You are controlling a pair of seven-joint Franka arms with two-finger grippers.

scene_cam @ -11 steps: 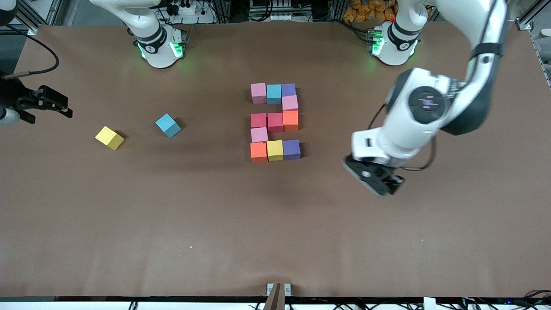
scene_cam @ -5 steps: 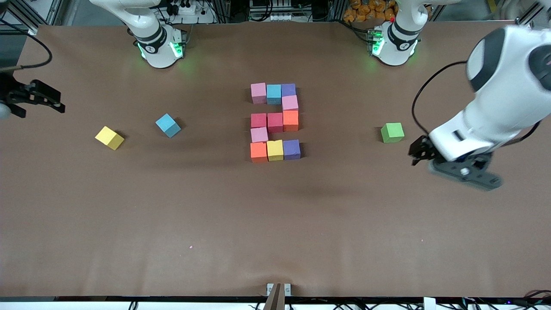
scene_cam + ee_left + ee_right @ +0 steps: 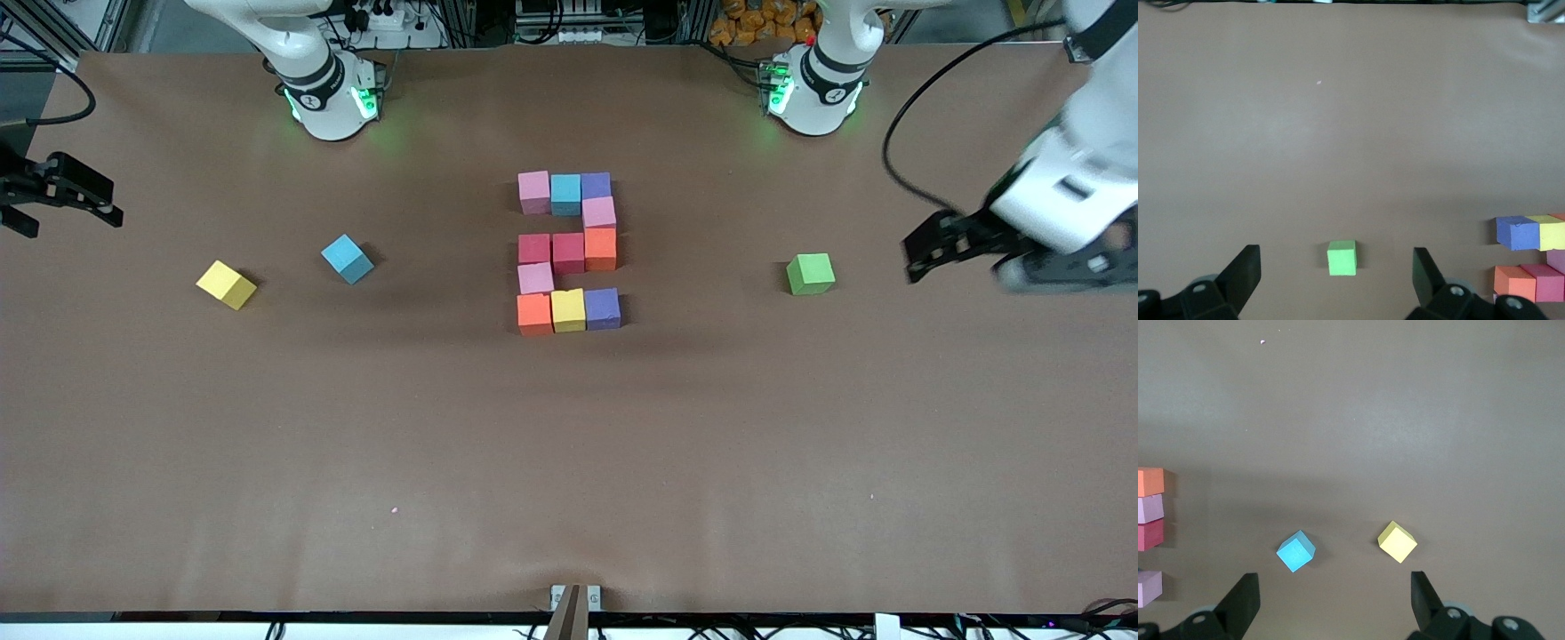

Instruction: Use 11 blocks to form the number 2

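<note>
Left tool [image 3: 925, 256] swings clear, fingers apart and empty, uncovering the green cube [image 3: 810, 273]; right tool [image 3: 67, 191] waits, spread; the number 2 [image 3: 569, 252] looks complete.

Your table [image 3: 569, 462] is covered with a brown sheet, matt and slightly fuzzy-looking like felt or paper, with a few pale specks on it. The blocks [image 3: 569, 253] all look like soft matt foam, no shine on any face, edges a bit rounded. Same goes for the green cube [image 3: 810, 273], the loose blue cube [image 3: 346, 258] and the loose yellow cube [image 3: 226, 284]: dull, chalky colour, no gloss. Your arms wear glossy white plastic shells with dark bands. The left end effector [image 3: 1336, 280] and the right end effector [image 3: 1335, 603] have matt black fingers that look like plastic, with small metal screws near the base.
</note>
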